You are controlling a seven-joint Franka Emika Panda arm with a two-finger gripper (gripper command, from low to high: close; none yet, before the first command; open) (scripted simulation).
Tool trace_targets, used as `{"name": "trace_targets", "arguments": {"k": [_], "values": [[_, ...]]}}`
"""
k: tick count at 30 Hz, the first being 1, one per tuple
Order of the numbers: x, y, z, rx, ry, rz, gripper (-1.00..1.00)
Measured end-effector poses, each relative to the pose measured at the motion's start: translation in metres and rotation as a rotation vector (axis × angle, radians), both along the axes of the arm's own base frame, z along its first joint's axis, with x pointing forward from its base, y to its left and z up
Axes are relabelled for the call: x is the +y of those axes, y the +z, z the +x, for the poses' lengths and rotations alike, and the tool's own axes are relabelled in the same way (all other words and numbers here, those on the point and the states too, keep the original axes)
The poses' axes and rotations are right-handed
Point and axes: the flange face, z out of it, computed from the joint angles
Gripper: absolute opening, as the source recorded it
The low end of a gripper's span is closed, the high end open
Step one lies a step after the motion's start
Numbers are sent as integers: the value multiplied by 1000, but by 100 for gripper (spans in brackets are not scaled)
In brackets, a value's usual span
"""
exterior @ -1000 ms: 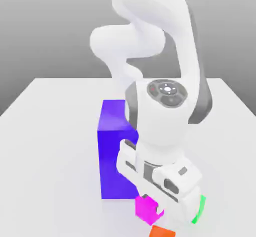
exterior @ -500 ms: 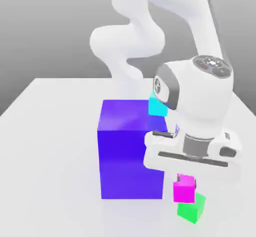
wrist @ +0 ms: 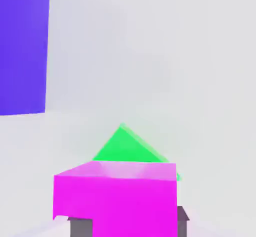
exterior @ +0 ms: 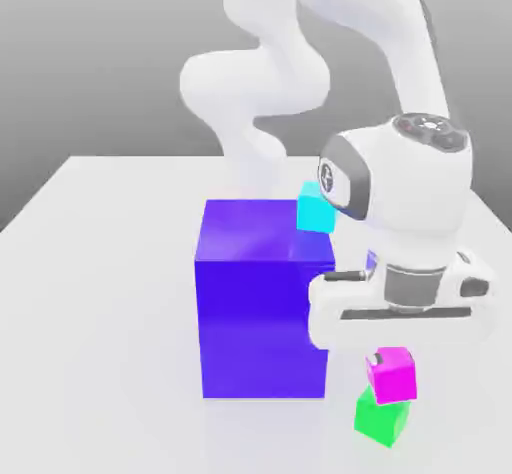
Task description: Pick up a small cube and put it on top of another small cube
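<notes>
Because stacking is the goal, the magenta cube (exterior: 392,375) is held clamped in the gripper (exterior: 392,364) just above the green cube (exterior: 381,420) (corners not aligned); the big blue-purple block (exterior: 260,302) stands beside the claw.

No text, label, brand, number or sign can be read on anything in either view.
</notes>
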Motion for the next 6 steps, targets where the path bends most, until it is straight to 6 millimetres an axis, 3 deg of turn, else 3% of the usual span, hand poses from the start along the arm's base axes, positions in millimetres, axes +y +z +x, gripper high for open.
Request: {"name": "trace_targets", "arguments": {"k": [6], "values": [[0, -4, 0, 1, 0, 0, 100]]}}
